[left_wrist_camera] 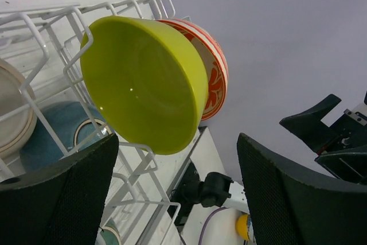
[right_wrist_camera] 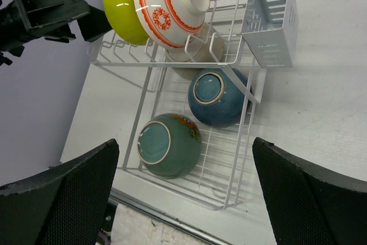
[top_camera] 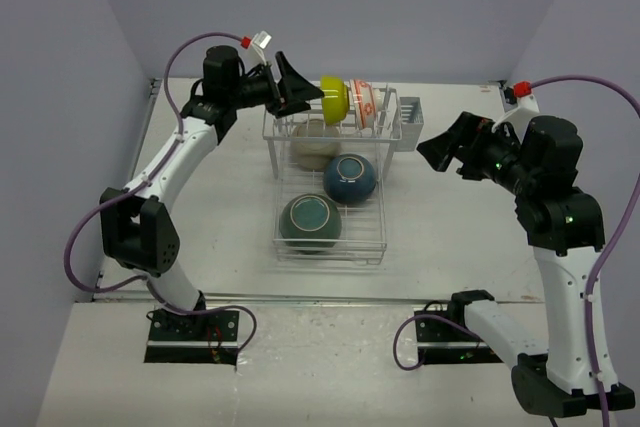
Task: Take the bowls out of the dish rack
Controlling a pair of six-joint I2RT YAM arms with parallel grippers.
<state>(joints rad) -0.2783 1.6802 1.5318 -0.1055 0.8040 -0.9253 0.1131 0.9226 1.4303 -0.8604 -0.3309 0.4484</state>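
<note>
Rack (top_camera: 362, 239) top: yel-green (top_camera: 334, 99), patterned (top_camera: 366, 105) bowls on edge; base: teal (top_camera: 310, 222), blue (top_camera: 350, 179) inverted, beige (top_camera: 315, 147) behind.

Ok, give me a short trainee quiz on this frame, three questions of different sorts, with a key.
1. True or false: the left gripper, jaws open, is close to the yellow-green bowl on the raised shelf of the dish rack.
2. Which bowl on the rack's flat base lies nearest the arm bases? A: the dark blue one. B: the dark teal-green bowl. C: the beige one.
3. Short answer: which bowl stands on edge right next to the yellow-green one?

Key: 1 true. 2 B. 3 the white bowl with the orange-red pattern.
</note>
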